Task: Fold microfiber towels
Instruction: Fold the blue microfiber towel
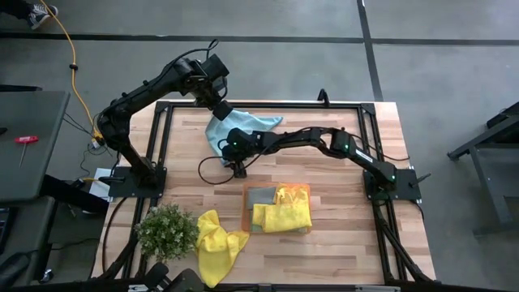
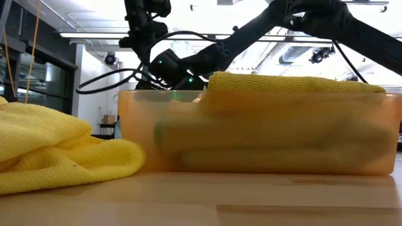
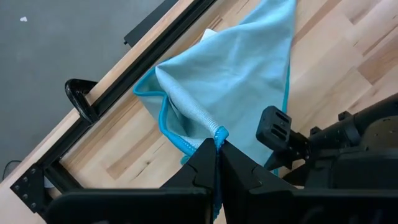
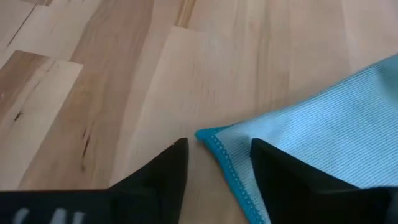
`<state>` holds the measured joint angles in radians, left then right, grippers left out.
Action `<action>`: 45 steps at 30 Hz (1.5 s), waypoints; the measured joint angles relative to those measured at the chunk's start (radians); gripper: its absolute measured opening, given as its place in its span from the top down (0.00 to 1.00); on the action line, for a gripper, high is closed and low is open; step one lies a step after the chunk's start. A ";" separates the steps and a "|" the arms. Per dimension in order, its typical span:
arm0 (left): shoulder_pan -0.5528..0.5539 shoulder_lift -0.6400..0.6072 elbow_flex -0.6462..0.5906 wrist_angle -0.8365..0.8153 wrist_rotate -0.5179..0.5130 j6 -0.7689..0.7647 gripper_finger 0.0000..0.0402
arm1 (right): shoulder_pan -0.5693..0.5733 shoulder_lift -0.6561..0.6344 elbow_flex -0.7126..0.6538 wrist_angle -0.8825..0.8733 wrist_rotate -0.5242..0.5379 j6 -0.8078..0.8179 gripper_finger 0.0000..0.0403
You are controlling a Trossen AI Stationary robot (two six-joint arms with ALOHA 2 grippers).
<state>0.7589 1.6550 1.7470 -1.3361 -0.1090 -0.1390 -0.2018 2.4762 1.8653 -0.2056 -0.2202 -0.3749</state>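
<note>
At the table's far edge, your left gripper (image 3: pixel 217 149) pinches the soft, limp light-blue microfiber towel (image 3: pixel 236 81); take its free corner with the open right gripper (image 4: pixel 217 155).

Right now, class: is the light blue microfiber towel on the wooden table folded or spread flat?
Neither: the light blue microfiber towel is bunched, one edge lifted by the shut left tool; a corner lies flat between the right tool's open fingers.

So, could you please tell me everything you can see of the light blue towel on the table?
The light blue towel is a soft, finely ribbed microfiber cloth with a brighter blue stitched hem. It lies rumpled on the wooden table near its far edge. The left gripper, shut, pinches one hemmed corner and holds it up, so the cloth drapes in folds. The right gripper, open, straddles another corner lying flat on the wood.
</note>
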 joint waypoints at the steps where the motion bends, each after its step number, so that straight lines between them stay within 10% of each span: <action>1: 0.000 0.000 0.000 0.000 0.000 0.000 1.00 | 0.003 0.000 -0.003 0.002 0.004 0.001 0.60; 10: 0.000 0.000 0.000 -0.001 0.002 -0.015 1.00 | 0.015 0.000 -0.005 -0.019 0.054 0.064 0.98; 27: 0.104 -0.001 0.023 0.001 0.033 0.056 1.00 | -0.179 -0.243 -0.045 -0.522 -0.167 0.104 1.00; 45: 0.099 -0.001 -0.012 0.116 0.099 0.070 1.00 | -0.374 -1.022 -0.704 -0.238 -0.184 0.380 1.00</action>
<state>0.8577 1.6543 1.7348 -1.2201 -0.0105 -0.0695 -0.5755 1.4541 1.1617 -0.4437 -0.4042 0.0049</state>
